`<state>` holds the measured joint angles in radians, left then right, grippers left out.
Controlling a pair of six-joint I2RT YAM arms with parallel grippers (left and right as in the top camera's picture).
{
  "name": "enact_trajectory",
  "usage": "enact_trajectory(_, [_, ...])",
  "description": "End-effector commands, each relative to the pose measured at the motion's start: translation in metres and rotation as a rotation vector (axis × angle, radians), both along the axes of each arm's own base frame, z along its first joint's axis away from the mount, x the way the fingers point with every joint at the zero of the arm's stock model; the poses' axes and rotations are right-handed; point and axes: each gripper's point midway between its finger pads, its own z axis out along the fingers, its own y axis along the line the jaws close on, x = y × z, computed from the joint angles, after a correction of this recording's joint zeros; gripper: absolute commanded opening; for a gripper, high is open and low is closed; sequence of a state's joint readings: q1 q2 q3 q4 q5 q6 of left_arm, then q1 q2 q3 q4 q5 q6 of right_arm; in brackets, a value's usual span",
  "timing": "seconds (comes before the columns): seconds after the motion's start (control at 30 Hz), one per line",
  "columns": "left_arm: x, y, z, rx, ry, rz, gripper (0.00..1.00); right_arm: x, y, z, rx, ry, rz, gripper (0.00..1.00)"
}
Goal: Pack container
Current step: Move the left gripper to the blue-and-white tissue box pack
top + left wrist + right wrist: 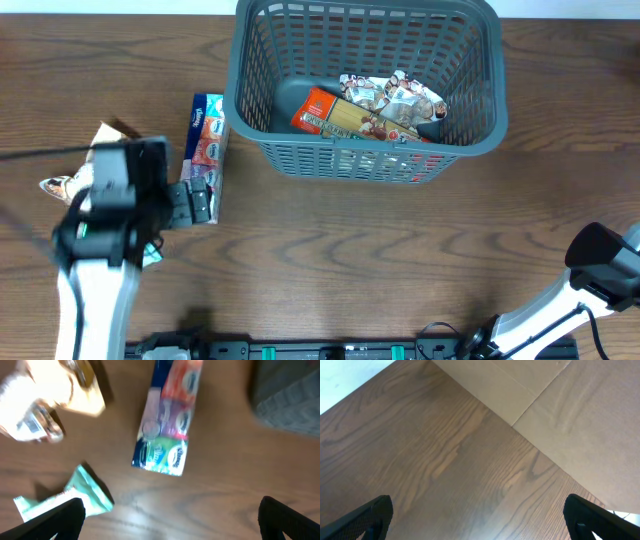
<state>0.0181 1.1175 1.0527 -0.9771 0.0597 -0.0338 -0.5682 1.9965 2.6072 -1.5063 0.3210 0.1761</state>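
Left hand [170, 525] wide and empty by tissue pack [165, 425]; container [368, 150] with orange packet [335, 115] and snack packets [395, 95] inside.

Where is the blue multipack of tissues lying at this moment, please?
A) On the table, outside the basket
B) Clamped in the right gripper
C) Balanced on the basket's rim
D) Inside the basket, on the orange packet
A: the overhead view shows the tissue pack flat on the wooden table beside the container, and the left gripper above it is open and holding nothing.
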Motion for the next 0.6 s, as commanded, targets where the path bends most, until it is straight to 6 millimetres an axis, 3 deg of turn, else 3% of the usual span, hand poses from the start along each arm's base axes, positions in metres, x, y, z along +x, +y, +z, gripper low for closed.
enact_trajectory(0.0, [0.017, 0.004, -0.003, 0.006, 0.065, 0.028, 0.99, -0.001, -0.004, -0.005, 0.010, 0.008, -0.017, 0.99])
enact_trajectory(0.17, [0.040, 0.005, -0.005, 0.024, 0.101, -0.015, 0.99, -0.001, -0.004, -0.005, 0.009, 0.008, -0.017, 0.99])
enact_trajectory(0.4, [0.069, 0.006, 0.004, 0.052, 0.010, -0.061, 0.99, -0.001, -0.004, -0.005, 0.009, 0.008, -0.017, 0.99])
enact_trajectory(0.57, [0.074, 0.006, -0.013, 0.050, 0.056, -0.063, 0.99, -0.001, -0.004, -0.005, 0.010, 0.008, -0.017, 0.99])
